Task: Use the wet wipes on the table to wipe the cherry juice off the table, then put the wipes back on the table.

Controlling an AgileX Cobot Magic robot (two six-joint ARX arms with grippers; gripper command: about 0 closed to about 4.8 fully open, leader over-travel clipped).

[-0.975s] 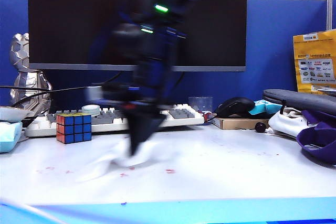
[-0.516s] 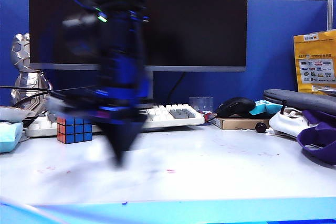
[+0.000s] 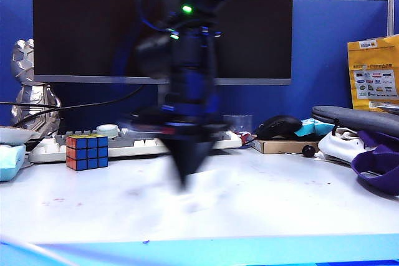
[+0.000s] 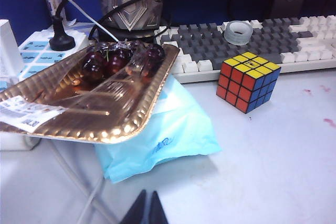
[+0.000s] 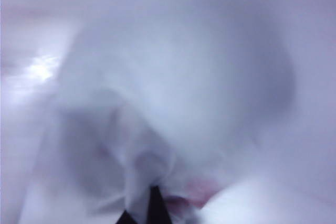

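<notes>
Nearest the front edge of the table, the right gripper pointed down at mid-table, its tips pinched tight on a bunched fold of the wet wipes. The sheet looked limp, light and damp, likely to drag and crumple; a gathered fold seemed the best hold. Faint cherry juice specks lay to its left. The left gripper hung closed and empty, back near the cube.

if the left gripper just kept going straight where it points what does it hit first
Probably the pale blue bag under the gold tray, straight ahead of the shut left gripper; depth is unclear, so it may pass above it.
</notes>
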